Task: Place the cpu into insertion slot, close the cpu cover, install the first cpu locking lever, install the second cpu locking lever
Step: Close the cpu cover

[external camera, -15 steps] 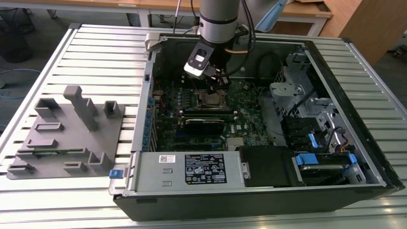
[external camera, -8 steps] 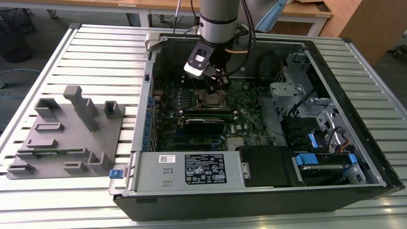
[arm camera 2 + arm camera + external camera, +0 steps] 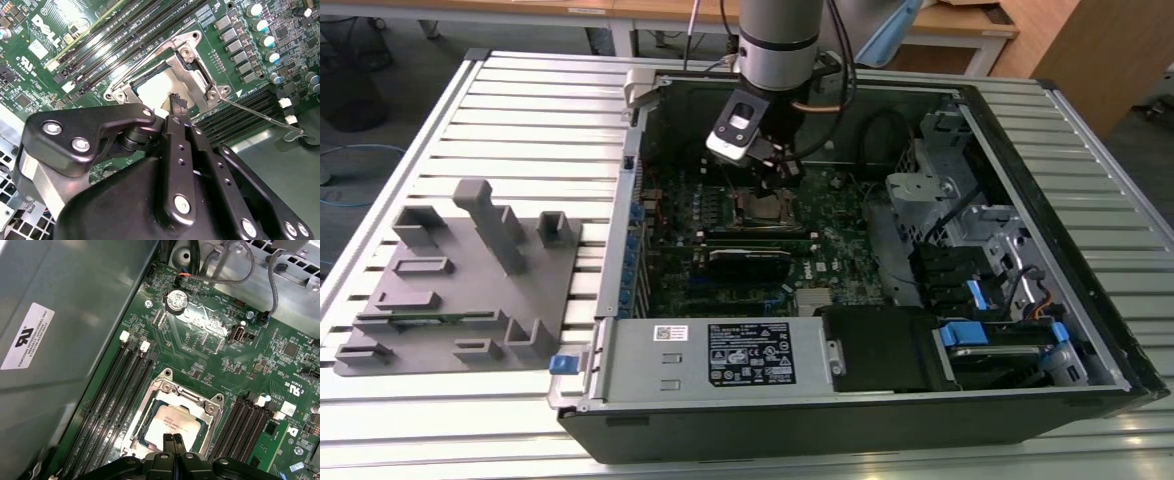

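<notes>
Two black fingers (image 3: 168, 442), pressed together and empty, hover over the pale silver-tan square cpu (image 3: 175, 424), seated in the black square insertion slot (image 3: 146, 426) beneath the silvery windowed cpu cover (image 3: 195, 399); any press here probably wants a gentle, straight-down touch

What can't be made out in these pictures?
- First wrist view: the near edge of the cover is hidden by the gripper.
- Second wrist view: much of the cpu is hidden by the gripper body.
- Second wrist view: the lever is too thin to tell whether its end is hooked.
- Exterior view: cover latching is too small to judge, and the arm overhangs it.
</notes>
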You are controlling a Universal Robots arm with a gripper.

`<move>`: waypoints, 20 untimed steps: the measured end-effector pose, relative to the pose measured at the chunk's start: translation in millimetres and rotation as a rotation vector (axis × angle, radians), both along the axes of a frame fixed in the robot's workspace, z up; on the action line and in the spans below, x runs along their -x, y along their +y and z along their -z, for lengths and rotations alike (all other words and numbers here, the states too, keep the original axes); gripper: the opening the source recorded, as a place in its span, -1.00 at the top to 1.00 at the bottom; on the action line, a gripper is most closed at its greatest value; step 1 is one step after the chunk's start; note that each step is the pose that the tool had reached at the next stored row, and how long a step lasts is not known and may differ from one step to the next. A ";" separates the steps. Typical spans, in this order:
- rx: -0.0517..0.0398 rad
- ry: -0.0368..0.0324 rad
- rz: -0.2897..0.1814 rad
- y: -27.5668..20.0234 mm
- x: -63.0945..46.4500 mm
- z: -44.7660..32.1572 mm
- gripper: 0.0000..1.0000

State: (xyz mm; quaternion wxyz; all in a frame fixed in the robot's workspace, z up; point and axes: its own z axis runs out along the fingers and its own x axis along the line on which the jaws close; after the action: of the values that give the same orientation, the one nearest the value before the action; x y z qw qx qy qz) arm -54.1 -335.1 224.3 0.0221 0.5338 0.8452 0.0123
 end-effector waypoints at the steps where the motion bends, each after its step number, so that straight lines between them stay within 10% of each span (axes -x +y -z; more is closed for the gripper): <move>1: 0.0000 0.0000 -0.004 0.0 0.0 0.0 0.79; 20: -0.0001 0.0000 -0.075 0.0 0.0 0.0 0.79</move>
State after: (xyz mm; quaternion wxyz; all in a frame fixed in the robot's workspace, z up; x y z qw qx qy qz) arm -54.1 -335.0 224.3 0.0216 0.5017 0.8647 0.0132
